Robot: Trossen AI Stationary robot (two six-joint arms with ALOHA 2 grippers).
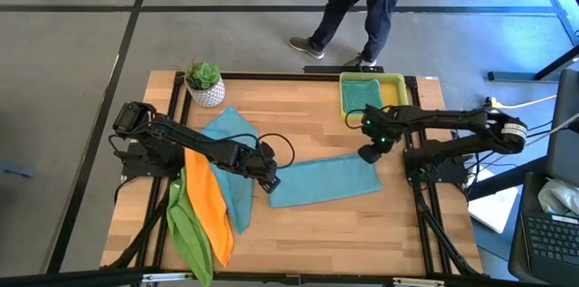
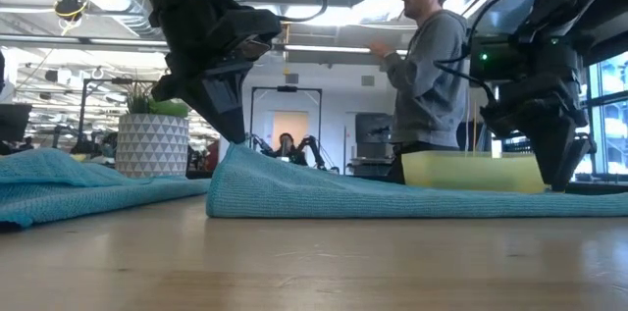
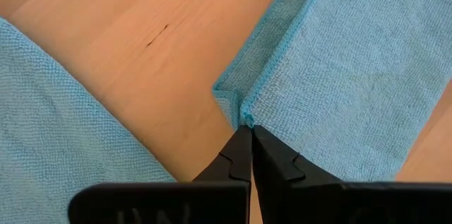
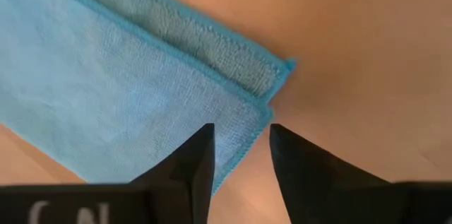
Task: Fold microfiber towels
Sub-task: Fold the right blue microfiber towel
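Note:
A teal towel (image 1: 321,181), folded in two layers, lies flat across the middle of the table. My left gripper (image 3: 250,131) is shut at its left end (image 2: 235,149). My right gripper (image 4: 240,136) stands open over the towel's far right corner (image 4: 263,111), one finger above the cloth and one above bare wood. Left of it lie another teal towel (image 1: 231,151), an orange towel (image 1: 206,201) and a lime green towel (image 1: 185,228), overlapping each other. The green one hangs over the near edge. My left gripper pinches the corner of the folded towel's upper layer (image 3: 247,118) between its two fingertips, at the towel's left end. The fingers slant down from the table's left. The towel lies on the table, with only this corner slightly raised. Whether my right gripper touches the cloth I cannot tell.
A yellow tray (image 1: 394,83) holding a folded teal cloth (image 1: 360,95) stands at the far right. A potted plant (image 1: 204,85) is at the far left. A person (image 2: 432,66) stands beyond the far edge. Bare wood (image 1: 344,233) lies near the front right.

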